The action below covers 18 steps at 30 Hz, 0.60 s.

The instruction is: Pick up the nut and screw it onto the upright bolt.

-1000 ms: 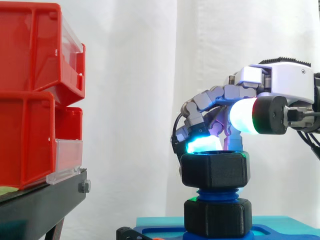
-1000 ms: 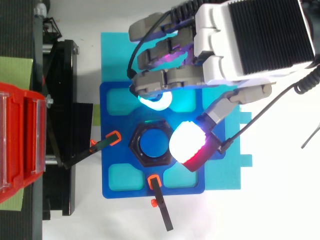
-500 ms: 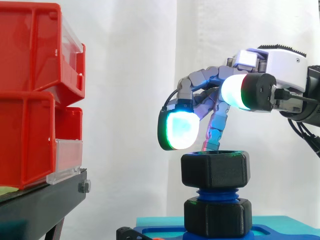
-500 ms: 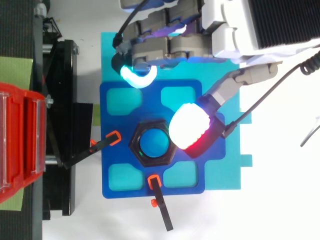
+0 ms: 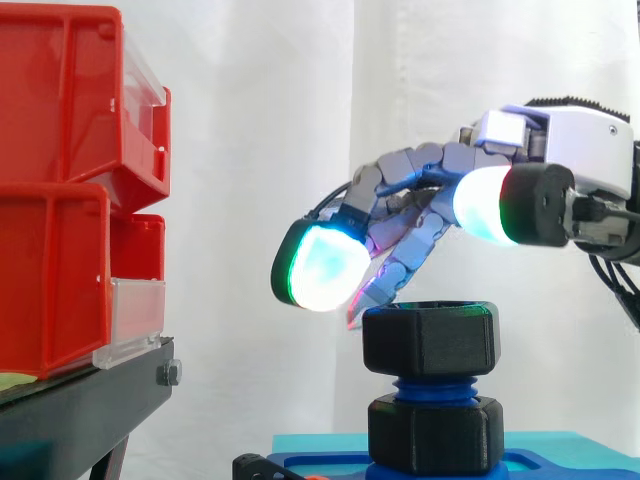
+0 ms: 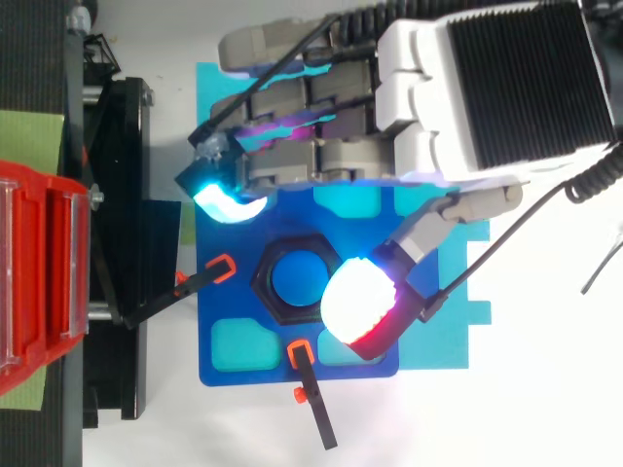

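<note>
Backed throughout by a white curtain [image 5: 260, 150]. At the 3 o'clock edge of the side view, the hand [image 5: 585, 150], spread wide, with fingers [image 5: 400, 175] stretched toward 9 o'clock and only lightly bent, holding nothing. Glowing green and cyan on the foremost fingertip pad [image 5: 320, 268], white shading to red on the thumb pad [image 5: 490, 205]. Poised above the black hexagonal nut [image 5: 430, 338], thumb pad well clear over it. One lower finger angled down close to the nut's upper rim at 10 o'clock, contact impossible to judge.

From the top view, thumb pad over the nut's 4 o'clock edge, fingers lying past its 12 o'clock side.

Nut already seated on the upright blue bolt [image 5: 432, 385], with blue thread showing beneath and a second black hexagonal collar [image 5: 435, 432] at the bolt's foot. Bolt standing near the middle of a blue fixture plate [image 6: 209, 375], itself on a cyan sheet [image 6: 206, 107]. Resting on the plate, an orange-tipped black clamp [image 6: 222, 267] at the nut's 9 o'clock and a second clamp [image 6: 304, 355] at its 6 o'clock.

Well apart toward 9 o'clock, red bins [image 5: 60, 150] with clear front flaps, stacked on a black stand [image 5: 90, 405].
</note>
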Each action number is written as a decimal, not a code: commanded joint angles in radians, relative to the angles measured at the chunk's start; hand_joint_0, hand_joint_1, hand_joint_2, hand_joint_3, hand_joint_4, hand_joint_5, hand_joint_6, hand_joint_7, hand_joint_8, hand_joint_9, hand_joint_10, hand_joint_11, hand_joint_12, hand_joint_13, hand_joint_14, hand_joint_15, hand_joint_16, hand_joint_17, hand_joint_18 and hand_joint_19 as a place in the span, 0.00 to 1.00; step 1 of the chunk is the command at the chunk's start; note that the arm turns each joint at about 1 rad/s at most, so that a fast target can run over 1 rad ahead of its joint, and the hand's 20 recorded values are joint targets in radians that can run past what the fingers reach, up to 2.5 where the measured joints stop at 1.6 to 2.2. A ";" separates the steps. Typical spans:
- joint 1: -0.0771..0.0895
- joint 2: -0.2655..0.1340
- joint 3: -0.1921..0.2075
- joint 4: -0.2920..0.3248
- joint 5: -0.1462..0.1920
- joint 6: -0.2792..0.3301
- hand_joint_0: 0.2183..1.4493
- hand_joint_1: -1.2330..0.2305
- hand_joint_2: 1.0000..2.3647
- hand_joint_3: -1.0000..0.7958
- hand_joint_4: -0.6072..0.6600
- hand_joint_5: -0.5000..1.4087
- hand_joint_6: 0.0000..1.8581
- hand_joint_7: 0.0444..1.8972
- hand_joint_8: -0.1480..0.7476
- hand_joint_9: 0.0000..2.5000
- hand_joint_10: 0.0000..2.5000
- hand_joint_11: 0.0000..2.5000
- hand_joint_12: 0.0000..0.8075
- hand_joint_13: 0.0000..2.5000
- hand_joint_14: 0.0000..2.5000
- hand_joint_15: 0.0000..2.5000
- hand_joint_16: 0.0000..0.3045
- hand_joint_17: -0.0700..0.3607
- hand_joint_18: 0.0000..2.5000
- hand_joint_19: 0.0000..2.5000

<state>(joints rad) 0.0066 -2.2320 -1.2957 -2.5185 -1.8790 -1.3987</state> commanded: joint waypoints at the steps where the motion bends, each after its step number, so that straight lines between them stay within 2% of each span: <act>1: 0.009 0.000 -0.017 0.026 0.012 0.001 0.22 0.72 0.00 0.28 0.64 0.21 0.27 0.34 0.40 0.35 0.00 0.00 0.28 0.21 0.00 0.00 0.08 0.29 0.07 0.00; 11: 0.018 0.000 -0.017 0.015 0.014 0.000 0.22 0.71 0.00 0.28 0.65 0.21 0.27 0.35 0.40 0.32 0.00 0.00 0.30 0.19 0.00 0.00 0.08 0.29 0.04 0.00; 18: 0.018 0.000 -0.017 -0.011 0.014 -0.002 0.23 0.68 0.00 0.28 0.67 0.22 0.27 0.46 0.42 0.32 0.00 0.00 0.31 0.19 0.00 0.00 0.08 0.28 0.04 0.00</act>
<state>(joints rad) 0.0238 -2.2318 -1.3132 -2.5202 -1.8653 -1.3996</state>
